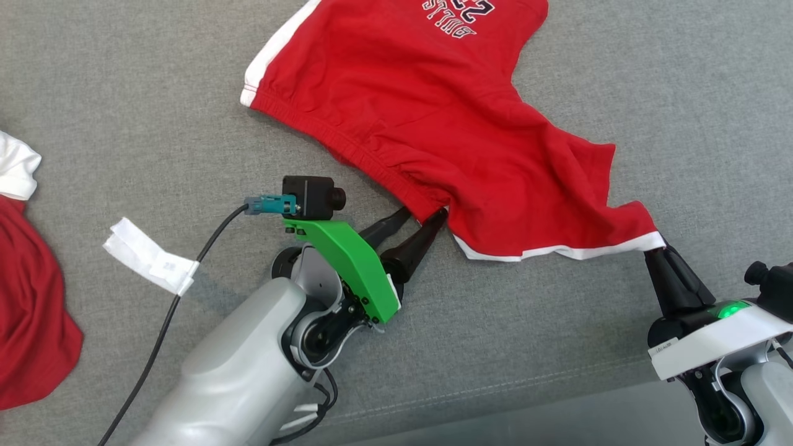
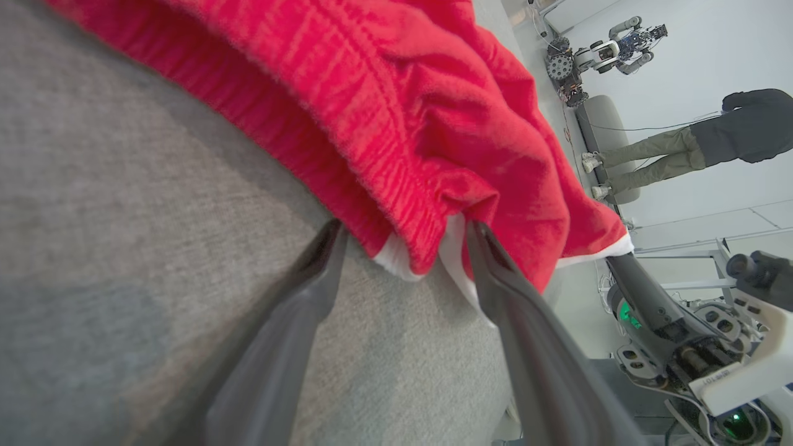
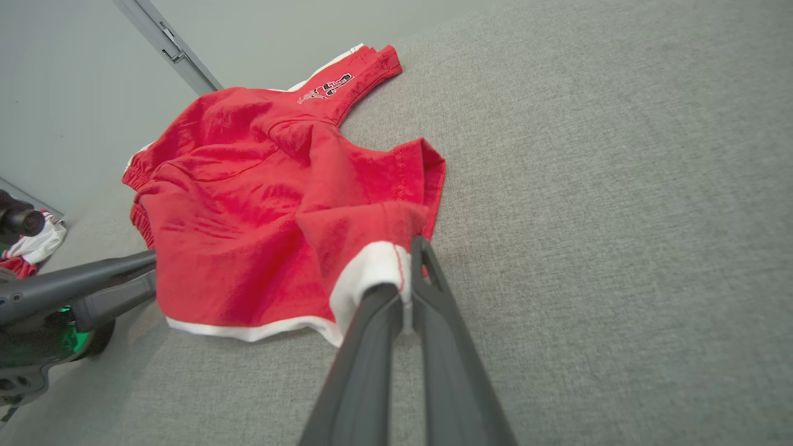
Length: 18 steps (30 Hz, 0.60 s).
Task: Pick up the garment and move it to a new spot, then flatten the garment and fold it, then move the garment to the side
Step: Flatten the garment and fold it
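A grey fabric surface holds a red, white-trimmed garment spread across its middle, one hem corner clenched in the right gripper, the left gripper released, fingers apart astride the waistband corner.

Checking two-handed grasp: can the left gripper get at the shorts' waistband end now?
Probably yes: the open left gripper straddles that end of the red shorts, nothing between; the right gripper pinches the hem corner, aside.
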### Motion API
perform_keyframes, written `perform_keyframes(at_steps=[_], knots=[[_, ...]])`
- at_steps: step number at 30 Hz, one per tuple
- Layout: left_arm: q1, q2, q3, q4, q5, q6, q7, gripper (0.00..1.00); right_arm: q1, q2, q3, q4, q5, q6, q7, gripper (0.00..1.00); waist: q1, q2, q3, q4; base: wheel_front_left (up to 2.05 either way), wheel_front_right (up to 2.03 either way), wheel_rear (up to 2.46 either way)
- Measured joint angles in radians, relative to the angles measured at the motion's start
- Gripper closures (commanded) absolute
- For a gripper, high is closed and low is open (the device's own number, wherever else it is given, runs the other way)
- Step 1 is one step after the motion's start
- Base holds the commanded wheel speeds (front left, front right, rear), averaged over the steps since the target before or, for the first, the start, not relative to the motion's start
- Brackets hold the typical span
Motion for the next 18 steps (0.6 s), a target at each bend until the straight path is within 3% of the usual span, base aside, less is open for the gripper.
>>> perform_keyframes(at_steps=[9, 18], knots=[[0.048, -0.016, -0.003, -0.011, -0.070, -0.011, 0.026, 1.00, 0.002, 0.000, -0.027, 0.021, 0.000, 0.000, -0.009, 1.00, 0.0000, 0.0000, -0.032, 0.018, 0.00, 0.00, 0.00], [0.084, -0.044, -0.015, 0.000, -0.072, -0.013, -0.003, 1.00, 0.004, 0.000, -0.020, 0.021, 0.000, 0.000, -0.009, 1.00, 0.0000, 0.0000, -0.063, 0.061, 0.00, 0.00, 0.00]])
